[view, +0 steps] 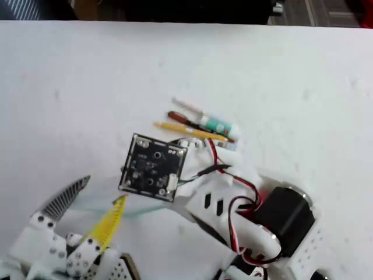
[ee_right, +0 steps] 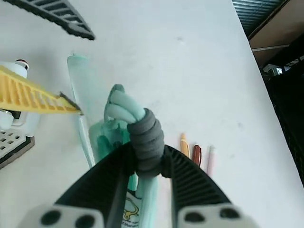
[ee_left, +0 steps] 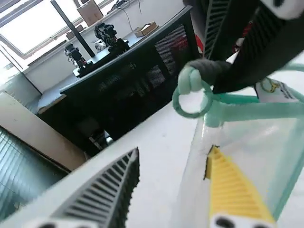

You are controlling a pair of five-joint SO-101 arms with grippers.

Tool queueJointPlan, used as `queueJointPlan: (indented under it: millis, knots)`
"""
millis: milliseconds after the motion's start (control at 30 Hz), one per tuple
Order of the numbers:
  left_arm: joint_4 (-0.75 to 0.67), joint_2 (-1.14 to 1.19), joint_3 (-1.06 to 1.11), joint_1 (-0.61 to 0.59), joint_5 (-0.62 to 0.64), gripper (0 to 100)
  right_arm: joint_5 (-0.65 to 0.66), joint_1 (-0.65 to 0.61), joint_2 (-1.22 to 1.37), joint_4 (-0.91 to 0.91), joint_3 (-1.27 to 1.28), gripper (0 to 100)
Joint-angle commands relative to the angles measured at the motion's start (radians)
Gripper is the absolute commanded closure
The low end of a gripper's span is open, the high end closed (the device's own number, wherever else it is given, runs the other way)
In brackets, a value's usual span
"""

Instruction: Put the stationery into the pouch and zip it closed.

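Note:
The pouch (view: 140, 209) is clear plastic with teal trim and lies flat on the white table. My right gripper (ee_right: 148, 156) is shut on its grey-wrapped zipper pull (ee_right: 145, 137), which carries a teal cord loop (ee_left: 190, 95). My left gripper (view: 105, 189) stands open at the pouch's other end. Its yellow finger (ee_left: 237, 190) rests on the clear pouch wall (ee_left: 247, 142), and its grey finger (ee_left: 104, 190) is off to the side over bare table. The stationery lies outside the pouch: a yellow pencil (view: 186, 130), a brown pen (view: 186, 121) and a white-and-teal stick (view: 213, 123).
The right arm (view: 256, 216), with its red and black wires and square camera board (view: 152, 168), hangs over the pouch's middle in the high view. The table (view: 262, 70) stretches white to its far edge. A dark desk (ee_left: 128, 76) stands beyond the table.

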Motion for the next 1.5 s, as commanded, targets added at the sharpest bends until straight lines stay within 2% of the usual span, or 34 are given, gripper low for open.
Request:
queueJointPlan:
  millis: [0, 200, 367, 500, 733, 1000, 1200, 1333, 1400, 1467]
  knots:
    - [-0.003, 0.136, -0.034, 0.051, 0.043, 75, 0.002, -0.044, -0.016, 0.021, -0.003, 98.1]
    - [0.014, 0.156, -0.034, 0.174, 0.032, 74, 0.002, -0.051, -0.008, 0.021, -0.003, 98.1]
    - [0.035, 0.157, -0.023, 0.225, -0.061, 74, 0.002, -0.051, -0.007, 0.021, -0.002, 98.1]
    - [-0.015, 0.157, -0.023, 0.217, -0.068, 74, 0.012, -0.051, -0.016, 0.022, -0.002, 98.1]
    - [-0.058, 0.157, 0.037, 0.177, -0.068, 74, 0.121, -0.085, -0.093, 0.022, 0.124, 98.1]
    - [-0.121, 0.156, 0.157, 0.183, -0.068, 72, 0.127, -0.090, -0.193, 0.019, 0.221, 98.1]
    - [-0.147, 0.156, 0.245, 0.271, -0.064, 72, 0.126, -0.090, -0.196, -0.005, 0.221, 98.1]
    - [-0.164, 0.151, 0.310, 0.283, -0.061, 73, 0.120, -0.085, -0.196, -0.044, 0.219, 98.1]
    - [-0.164, 0.150, 0.313, 0.278, -0.061, 77, 0.120, -0.077, -0.196, -0.059, 0.218, 98.1]
    - [-0.192, 0.150, 0.304, 0.277, -0.060, 86, 0.120, -0.035, -0.196, -0.082, 0.218, 98.1]
